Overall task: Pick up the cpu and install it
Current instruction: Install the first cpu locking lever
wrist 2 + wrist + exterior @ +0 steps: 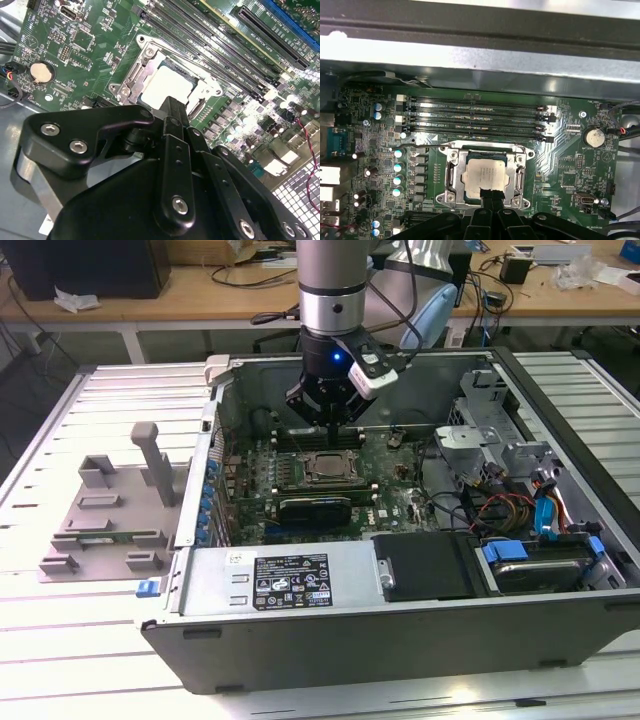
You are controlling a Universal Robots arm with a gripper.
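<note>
The cpu lies flat in its metal socket frame on the green motherboard inside the open computer case. Its silvery top is seen in both wrist views. My gripper hangs straight above the socket, a little over the board. In both wrist views its black fingers are pressed together with nothing between them, and the gripper's tip sits over one edge of the chip. I cannot tell whether the tip touches the chip.
Memory slots run beside the socket, and a long black card lies on its other side. The case wall, power supply and drive cables ring the board. A grey plastic tray stands at the exterior view's left.
</note>
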